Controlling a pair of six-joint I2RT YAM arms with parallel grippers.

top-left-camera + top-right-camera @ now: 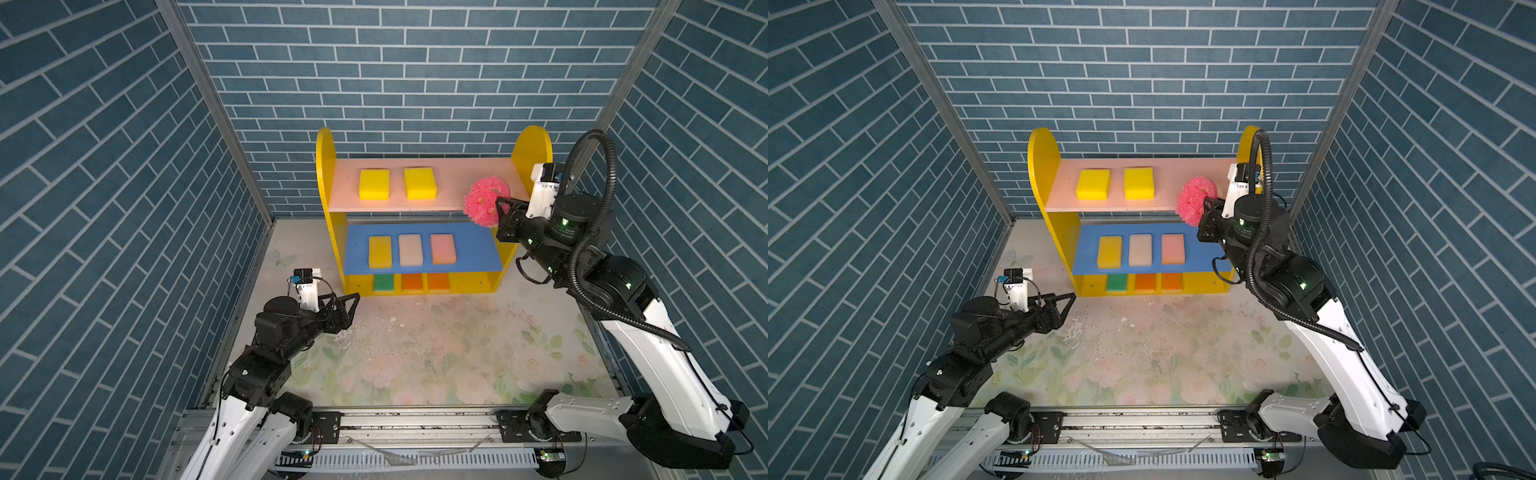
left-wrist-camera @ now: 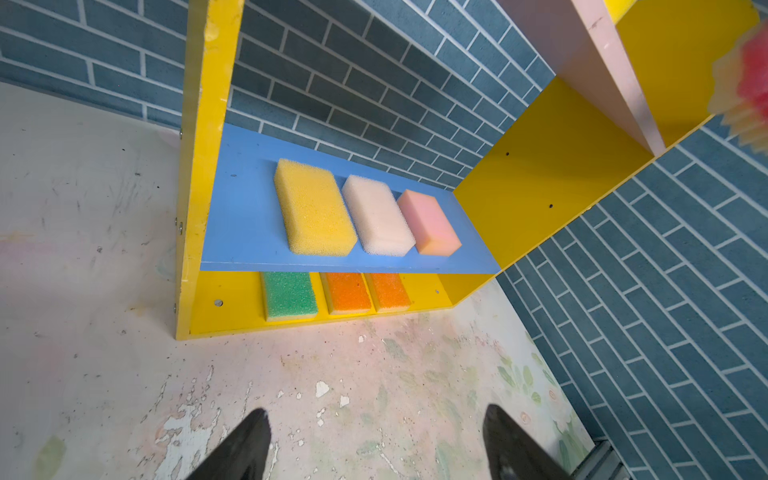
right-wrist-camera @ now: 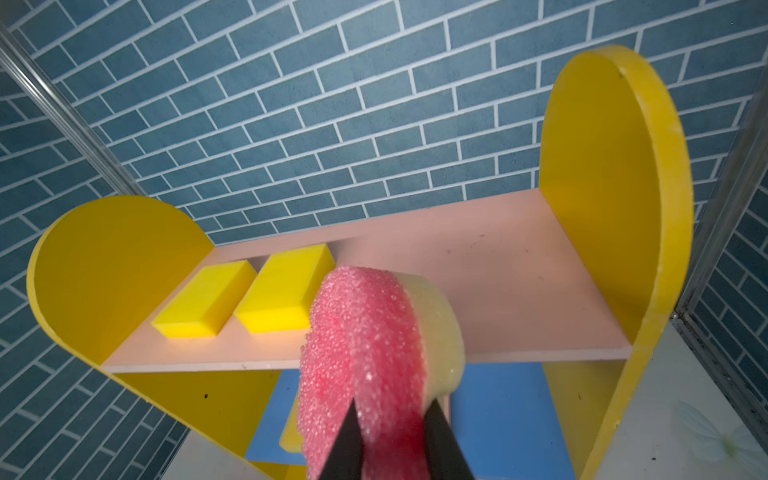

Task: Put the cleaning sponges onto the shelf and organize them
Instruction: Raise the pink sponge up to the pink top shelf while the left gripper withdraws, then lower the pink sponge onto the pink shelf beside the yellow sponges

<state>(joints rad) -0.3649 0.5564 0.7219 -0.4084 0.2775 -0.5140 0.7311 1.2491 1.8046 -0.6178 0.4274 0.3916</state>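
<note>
One shelf (image 1: pixel 536 145) stands at the back of the floral table (image 1: pixel 415 357), with three levels: a pink upper board (image 1: pixel 457 178), a blue middle board (image 1: pixel 469 245) and a yellow base (image 1: pixel 469 284). Two arms flank it. The right arm reaches high and bends inward at the shelf's right end. The left arm lies low, pointing toward the base from the left front. There are nine sponges. Two yellow sponges (image 1: pixel 374 184) lie side by side on the pink board. A row of three (image 1: pixel 410 249), yellow, cream and pink, lies on the blue board. A green one and two orange ones (image 1: pixel 412 282) lie on the base. The round pink sponge (image 1: pixel 484 199) is held on edge over the pink board's front right end, pinched by the right gripper (image 3: pixel 392 415). The left gripper (image 2: pixel 378 415) has its fingers spread and holds nothing.
</note>
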